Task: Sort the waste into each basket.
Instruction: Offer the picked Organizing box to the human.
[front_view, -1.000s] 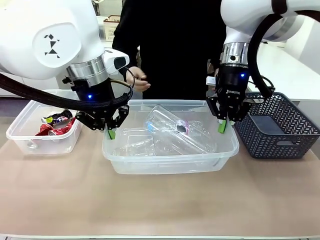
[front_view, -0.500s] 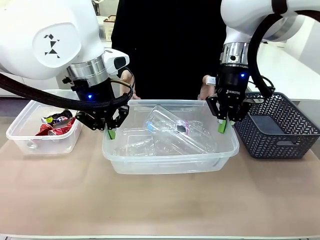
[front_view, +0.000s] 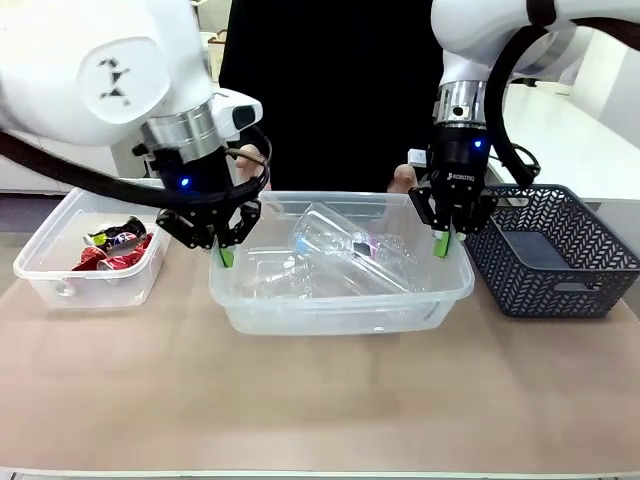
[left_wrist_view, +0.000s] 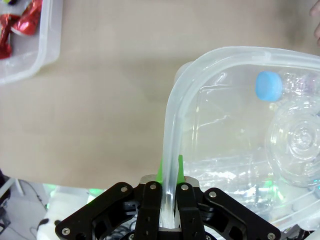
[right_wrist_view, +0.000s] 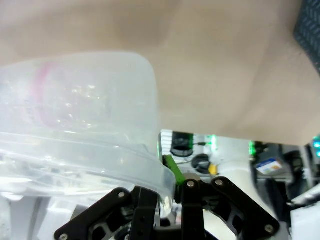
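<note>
bare table (front_view: 320, 400) in front, tubs (front_view: 340, 300) behind

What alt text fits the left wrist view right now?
The left gripper is clamped on the rolled rim of a clear plastic tub holding clear bottles, one with a blue cap. A second tub with red wrappers sits top left.

- Large clear tub (front_view: 340, 300): rectangular, rounded corners, rolled rim, level between the two pincers; left gripper (front_view: 225, 255) pinches its left rim, right gripper (front_view: 440, 243) its right rim
- Clear bottles (front_view: 345, 250): lying jumbled inside it, one blue cap (left_wrist_view: 269, 85)
- Small clear tub (front_view: 60, 270): well left of the left gripper
- Red-and-silver wrappers (front_view: 115, 248): heaped inside the small tub
</note>
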